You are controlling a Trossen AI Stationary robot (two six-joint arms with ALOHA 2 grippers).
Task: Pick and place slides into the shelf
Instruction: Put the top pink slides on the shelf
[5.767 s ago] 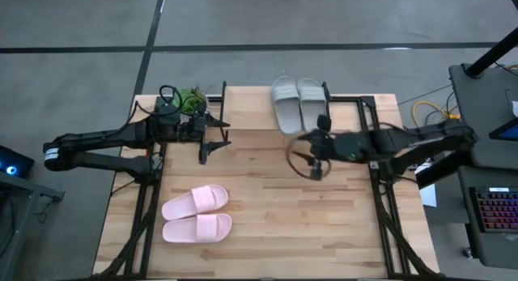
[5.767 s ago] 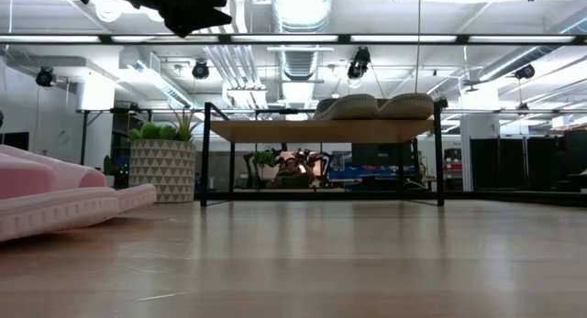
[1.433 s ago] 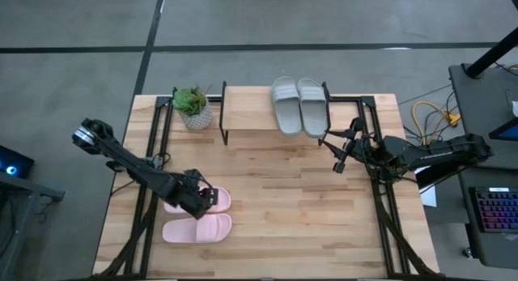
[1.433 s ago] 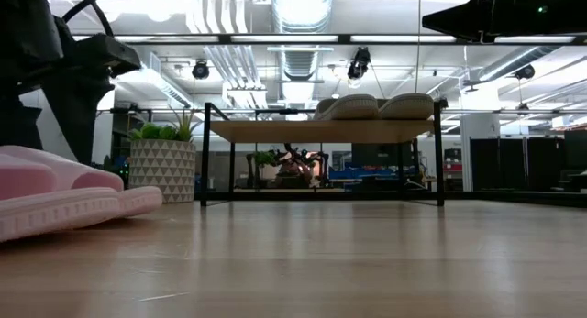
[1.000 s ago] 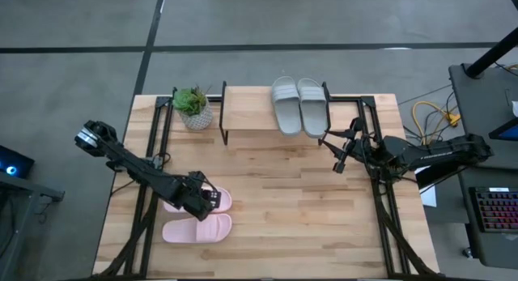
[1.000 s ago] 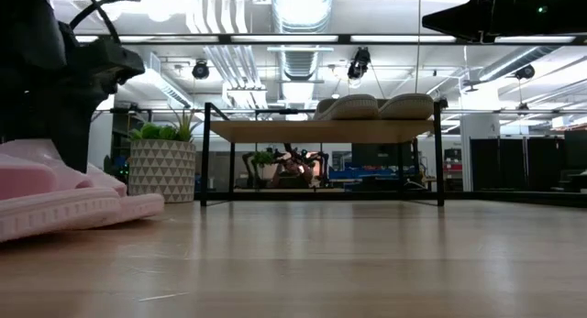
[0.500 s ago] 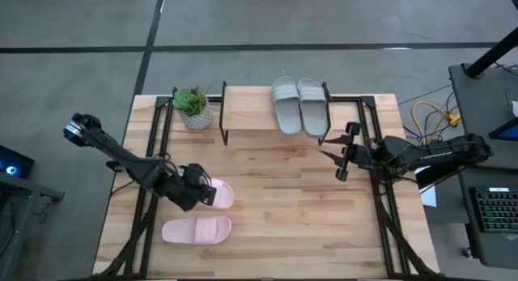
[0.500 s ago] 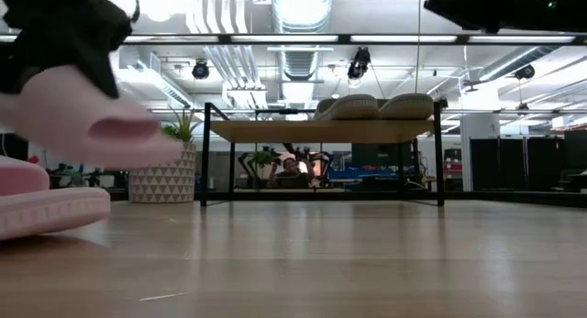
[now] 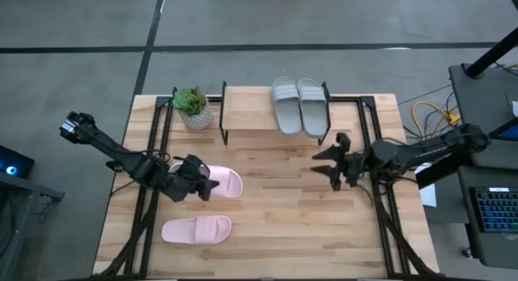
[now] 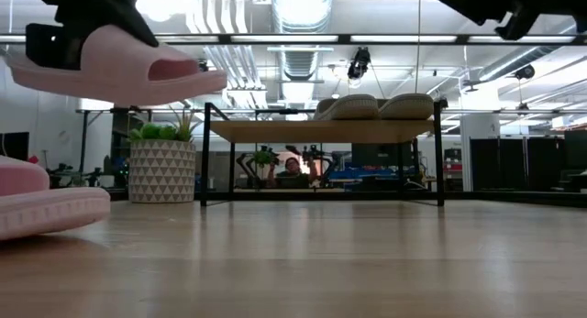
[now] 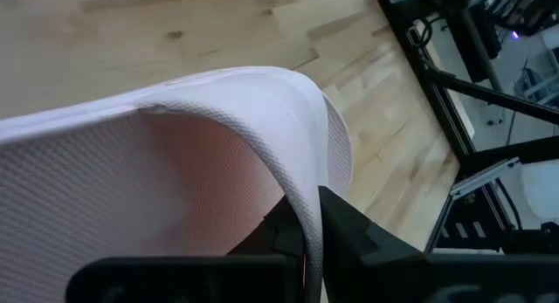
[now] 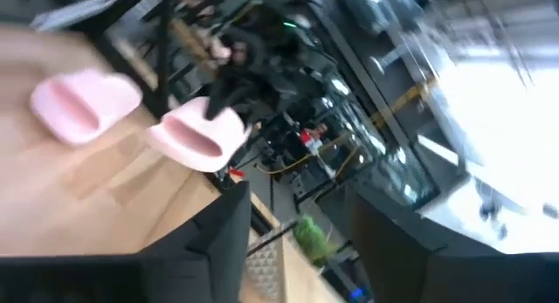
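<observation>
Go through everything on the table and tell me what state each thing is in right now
Left gripper: shut on the lifted pink slide.
Lifted pink slide: held in the air above the table.
Other pink slide: flat on the table.
Grey slides: side by side on the shelf.
Right gripper: open, empty, over the table.
Potted plant: upright beside the shelf.

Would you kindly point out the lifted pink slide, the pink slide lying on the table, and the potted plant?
lifted pink slide (image 9: 225, 182): high view, on its wide strap.
pink slide on the table (image 9: 197, 229): high view, middle of its strap.
potted plant (image 9: 192, 100): high view, on its green leaves.
</observation>
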